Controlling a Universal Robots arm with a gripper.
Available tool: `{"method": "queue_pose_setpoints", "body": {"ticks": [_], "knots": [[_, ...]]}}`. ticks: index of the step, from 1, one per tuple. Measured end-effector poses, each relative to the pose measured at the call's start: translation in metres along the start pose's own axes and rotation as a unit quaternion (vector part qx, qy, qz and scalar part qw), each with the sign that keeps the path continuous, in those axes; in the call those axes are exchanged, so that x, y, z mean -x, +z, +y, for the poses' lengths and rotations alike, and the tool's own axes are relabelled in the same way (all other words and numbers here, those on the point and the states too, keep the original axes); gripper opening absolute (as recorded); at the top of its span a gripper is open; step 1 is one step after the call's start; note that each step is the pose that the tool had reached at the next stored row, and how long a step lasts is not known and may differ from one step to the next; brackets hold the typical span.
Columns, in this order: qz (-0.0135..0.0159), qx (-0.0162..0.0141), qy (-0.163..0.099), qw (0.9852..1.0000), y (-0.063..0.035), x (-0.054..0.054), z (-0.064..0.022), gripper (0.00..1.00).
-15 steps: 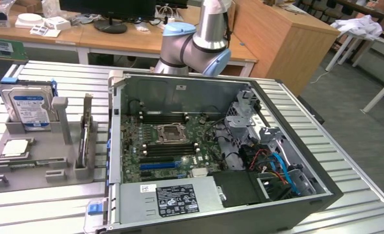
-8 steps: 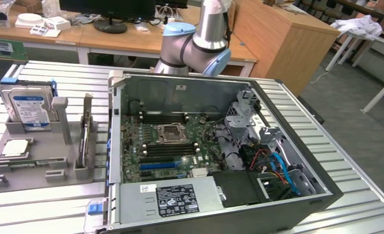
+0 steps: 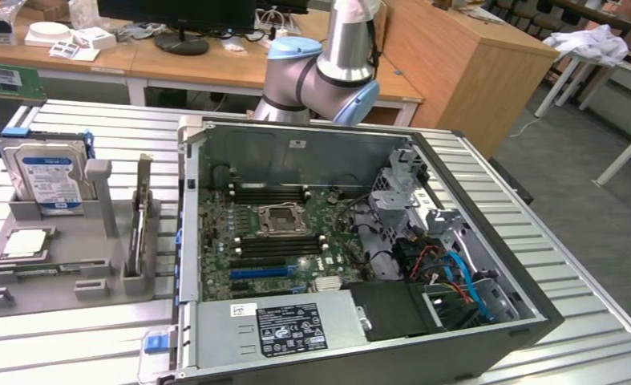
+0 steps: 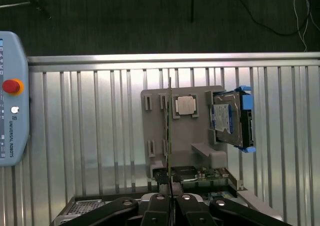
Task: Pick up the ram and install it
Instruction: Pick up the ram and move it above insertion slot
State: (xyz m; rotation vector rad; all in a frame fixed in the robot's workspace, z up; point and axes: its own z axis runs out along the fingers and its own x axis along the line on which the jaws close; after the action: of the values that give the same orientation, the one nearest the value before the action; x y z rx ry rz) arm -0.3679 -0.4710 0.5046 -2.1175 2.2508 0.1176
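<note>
In the wrist view my gripper [image 4: 170, 200] is shut on the ram [image 4: 170, 131]. The ram shows edge-on as a thin straight strip running out from between the black fingers [image 4: 157, 204]. It hangs high over the grey parts holder [image 4: 155, 131] on the slatted metal table. The exterior view has the open computer case [image 3: 358, 241] with its green motherboard [image 3: 283, 241]. Long black memory slots [image 3: 273, 194] lie on both sides of the processor socket [image 3: 281, 216]. My arm [image 3: 321, 76] rises behind the case.
The grey holder [image 3: 58, 265] left of the case carries a blue-labelled hard drive [image 3: 48, 180], a silver processor chip [image 3: 24, 243] and a thin board standing on edge [image 3: 141, 216]. A teach pendant [image 4: 12, 98] lies on the table. Desks stand behind.
</note>
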Motion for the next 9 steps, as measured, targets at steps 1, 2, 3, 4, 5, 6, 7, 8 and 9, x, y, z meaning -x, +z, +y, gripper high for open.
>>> {"method": "queue_pose_setpoints", "body": {"ticks": [1,2,3,4,5,6,7,8,9], "knots": [[0.0,0.0,0.0,1.0,0.0,0.0,0.0,0.12],[0.0,0.0,0.0,1.0,0.0004,0.0,0.0,0.12],[0.0,0.0,0.0,1.0,0.0018,0.0,0.0,0.12],[-0.0001,0.0,0.0,1.0,0.0036,0.0,0.0,0.12],[-0.0001,0.0,0.0,1.0,0.0054,0.0,-0.0001,0.12],[-0.0002,0.0,0.0,1.0,0.0073,-0.001,-0.0001,0.12],[-0.0003,-0.0001,0.0,1.0,0.0091,-0.001,-0.0002,0.12],[-0.0004,-0.0001,0.0,1.0,0.0109,-0.001,-0.0002,0.12],[-0.0004,0.0,0.0,1.0,0.0126,-0.001,-0.0003,0.12]]}}
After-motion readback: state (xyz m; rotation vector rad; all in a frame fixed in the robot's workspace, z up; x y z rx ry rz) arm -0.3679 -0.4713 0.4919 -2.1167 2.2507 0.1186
